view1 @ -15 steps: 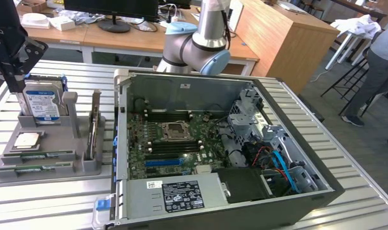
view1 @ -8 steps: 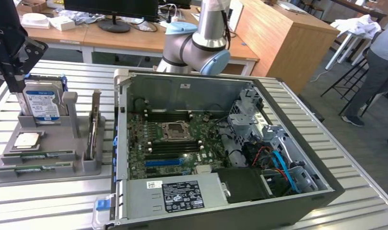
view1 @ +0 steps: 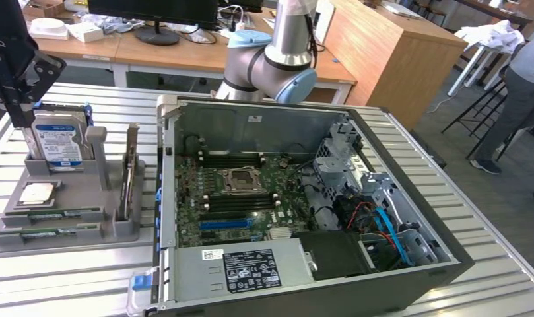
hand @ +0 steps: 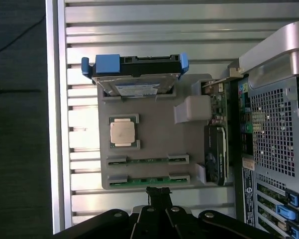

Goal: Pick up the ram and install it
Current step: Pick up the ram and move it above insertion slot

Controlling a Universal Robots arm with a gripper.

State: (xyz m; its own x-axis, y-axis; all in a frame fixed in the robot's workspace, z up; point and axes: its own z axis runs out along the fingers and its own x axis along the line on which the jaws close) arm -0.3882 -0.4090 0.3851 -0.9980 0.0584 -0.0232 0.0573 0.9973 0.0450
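Note:
Two ram sticks lie side by side in slots at the front of a grey holder tray (view1: 100,228): one (view1: 63,214) (hand: 147,160) and another (view1: 48,232) (hand: 147,179). Both are thin green boards. My black gripper (view1: 22,122) (hand: 157,191) hangs above the tray, over its hard-drive end in the exterior view. Its fingers are shut together with nothing between them. In the wrist view the fingertips sit just past the nearer ram stick, apart from it. The open computer case (view1: 408,218) stands beside the tray, and its motherboard (view1: 235,198) is exposed.
The tray also holds an upright hard drive (view1: 60,142) (hand: 137,79), a square silver CPU (view1: 37,193) (hand: 124,132) and an expansion card (view1: 129,175) (hand: 216,154) standing on edge. The slatted metal table (view1: 73,277) carries everything. A person (view1: 522,92) stands at the exterior view's far right.

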